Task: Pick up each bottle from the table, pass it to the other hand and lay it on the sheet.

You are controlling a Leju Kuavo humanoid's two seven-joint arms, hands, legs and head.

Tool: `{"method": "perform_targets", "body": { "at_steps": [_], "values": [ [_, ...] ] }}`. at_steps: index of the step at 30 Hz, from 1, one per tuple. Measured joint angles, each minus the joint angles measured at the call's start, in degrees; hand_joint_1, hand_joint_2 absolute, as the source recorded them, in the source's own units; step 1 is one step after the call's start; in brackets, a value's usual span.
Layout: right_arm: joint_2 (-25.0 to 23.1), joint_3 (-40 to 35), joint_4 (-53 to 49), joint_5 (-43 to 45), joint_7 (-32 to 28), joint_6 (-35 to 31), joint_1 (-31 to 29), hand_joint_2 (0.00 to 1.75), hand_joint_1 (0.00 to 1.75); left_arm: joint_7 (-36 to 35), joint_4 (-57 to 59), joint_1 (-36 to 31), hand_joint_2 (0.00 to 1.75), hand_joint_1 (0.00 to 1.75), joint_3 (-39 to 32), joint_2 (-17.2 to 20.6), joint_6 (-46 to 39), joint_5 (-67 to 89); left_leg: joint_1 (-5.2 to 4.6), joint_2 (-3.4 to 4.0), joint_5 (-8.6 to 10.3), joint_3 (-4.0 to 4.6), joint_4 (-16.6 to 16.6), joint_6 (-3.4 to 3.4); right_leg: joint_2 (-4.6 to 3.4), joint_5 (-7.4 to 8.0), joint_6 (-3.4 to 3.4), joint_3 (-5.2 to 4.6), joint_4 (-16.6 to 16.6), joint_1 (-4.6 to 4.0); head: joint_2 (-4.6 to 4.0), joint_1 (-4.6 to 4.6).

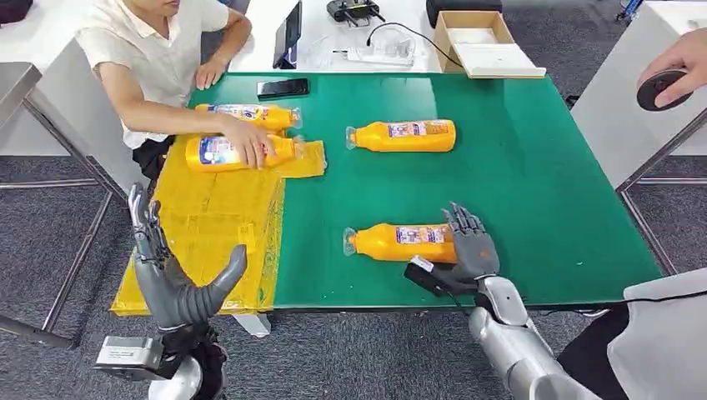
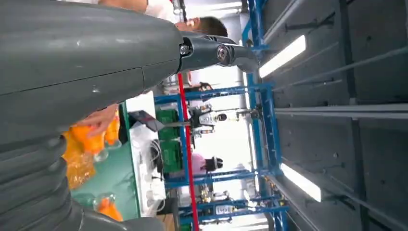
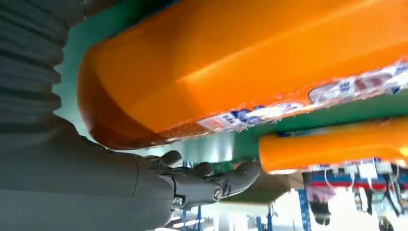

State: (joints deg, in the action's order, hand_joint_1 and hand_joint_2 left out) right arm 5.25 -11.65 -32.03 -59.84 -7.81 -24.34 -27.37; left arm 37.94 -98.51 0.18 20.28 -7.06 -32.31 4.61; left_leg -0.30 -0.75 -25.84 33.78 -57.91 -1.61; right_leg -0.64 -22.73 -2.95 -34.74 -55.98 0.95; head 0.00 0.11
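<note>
An orange bottle point(image 1: 398, 242) lies on its side on the green mat point(image 1: 534, 183), cap to the left. My right hand point(image 1: 468, 247) is at its base end, fingers straight and spread over it, thumb low beside it. The right wrist view has this bottle point(image 3: 240, 62) close against the palm, the fingers point(image 3: 216, 180) not closed. A second bottle point(image 1: 402, 135) lies farther back. Two more bottles point(image 1: 238, 152) lie on the yellow sheet point(image 1: 208, 233) under a person's hand point(image 1: 247, 140). My left hand point(image 1: 177, 279) stands upright with fingers apart over the sheet's near edge, holding nothing.
A person sits at the table's far left corner. A black phone point(image 1: 283, 87) lies at the mat's back edge, with a cardboard box point(image 1: 479, 42) and cables behind it. At the right edge another person's hand point(image 1: 677, 67) holds a dark round object.
</note>
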Motion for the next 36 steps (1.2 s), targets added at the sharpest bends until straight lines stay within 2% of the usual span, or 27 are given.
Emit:
{"method": "perform_targets", "body": {
  "at_steps": [5, 12, 13, 14, 15, 28, 31, 36],
  "values": [
    [-0.7, -2.2, 3.6, -2.3, 3.5, 7.2, -4.4, 1.75, 0.0, -0.4, 0.7, -0.9, 1.75, 0.0, 0.6, 0.0, 1.1, -1.0, 0.0, 0.2, -0.02, -0.25, 0.0, 0.02, -0.04, 0.0, 0.01, 0.19, 0.0, 0.0, 0.0, -0.02],
    [-1.0, -3.5, 6.0, -2.5, 4.9, 10.3, -6.6, 1.75, 0.03, -1.0, 1.4, -1.4, 1.75, 0.0, 0.8, 0.0, 2.1, -1.9, -0.01, 0.23, -0.02, -0.5, 0.0, 0.02, -0.04, 0.01, 0.01, 0.43, 0.0, 0.01, 0.0, 0.0],
    [-1.0, -3.7, 6.2, -2.4, 5.4, 12.1, -7.1, 1.75, 0.79, -1.4, 1.5, -1.5, 1.75, 0.0, 0.8, 0.0, 2.5, -2.3, -0.01, 0.27, -0.03, -0.58, 0.0, 0.02, -0.07, 0.01, 0.02, 0.49, 0.0, 0.0, 0.0, 0.0],
    [-1.0, -3.8, 6.5, -2.3, 5.9, 14.2, -7.6, 1.75, 1.4, -1.7, 1.7, -1.5, 1.75, 0.0, 0.8, 0.0, 3.1, -2.8, -0.01, 0.3, -0.05, -0.67, 0.0, 0.02, -0.11, 0.01, 0.02, 0.54, 0.0, 0.0, 0.0, 0.0],
    [-1.0, -4.0, 6.8, -2.3, 6.1, 16.7, -7.9, 1.75, 1.71, -1.9, 1.8, -1.6, 1.75, 0.0, 0.8, 0.0, 3.8, -3.3, -0.01, 0.31, -0.08, -0.75, 0.0, 0.0, -0.13, 0.01, 0.02, 0.62, 0.1, 0.0, -0.02, 0.0],
    [-0.6, -7.6, 8.8, -0.6, 2.1, 24.0, -10.5, 1.75, 1.75, -2.2, 3.8, -2.6, 1.75, 0.0, 1.4, 0.0, 6.0, -4.8, 0.0, 0.32, -0.09, -1.03, 0.0, 0.01, -0.15, 0.01, 0.03, 0.86, 0.1, -0.05, 0.0, 0.0],
    [-0.2, -7.4, 9.0, 3.2, -0.9, 26.1, -10.7, 1.75, 1.75, -2.3, 4.0, -2.7, 1.75, 0.0, 1.6, 0.0, 6.7, -5.2, 0.04, 0.34, -0.12, -1.04, 0.0, 0.03, -0.15, 0.0, 0.04, 0.87, 0.1, -0.09, 0.0, 0.0],
    [0.5, -7.4, 9.0, 4.1, -3.9, 26.9, -10.7, 1.75, 1.75, -2.3, 4.3, -2.8, 1.75, 0.0, 1.7, 0.0, 7.0, -5.4, 0.03, 0.34, -0.14, -1.09, 0.0, 0.03, -0.19, -0.01, 0.04, 0.89, 0.1, -0.09, -0.02, 0.02]
  ]
}}
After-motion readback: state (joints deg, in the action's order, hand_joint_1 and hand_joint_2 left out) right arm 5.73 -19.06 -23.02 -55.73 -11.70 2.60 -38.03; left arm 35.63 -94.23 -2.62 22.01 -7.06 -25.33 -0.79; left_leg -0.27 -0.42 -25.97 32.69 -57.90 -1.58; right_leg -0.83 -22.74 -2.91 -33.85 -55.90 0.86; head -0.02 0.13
